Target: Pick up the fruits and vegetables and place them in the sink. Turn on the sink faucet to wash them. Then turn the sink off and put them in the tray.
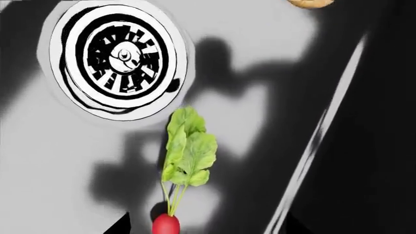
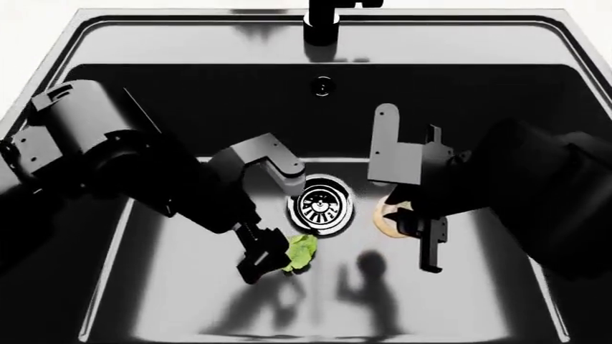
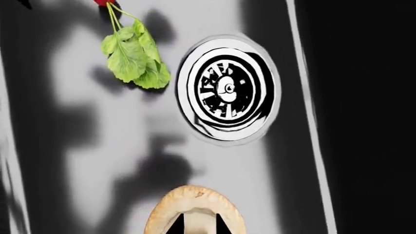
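Note:
Both grippers are down inside the black sink (image 2: 172, 301). The radish (image 1: 166, 224), red with green leaves (image 1: 187, 148), lies on the sink floor beside the chrome drain (image 1: 118, 57). My left gripper (image 1: 202, 226) is open, its jaws wide apart on either side of the red bulb. In the head view only the leaves (image 2: 301, 252) show by the left gripper (image 2: 268, 256). My right gripper (image 3: 198, 225) is shut on the pale stem of the tan mushroom (image 3: 195, 200), which also shows in the head view (image 2: 388, 217). The tray is out of view.
The black faucet (image 2: 325, 18) stands at the sink's far rim, above a small overflow hole (image 2: 323, 86). The drain (image 2: 320, 204) sits mid-floor between the two grippers. The sink walls rise on all sides.

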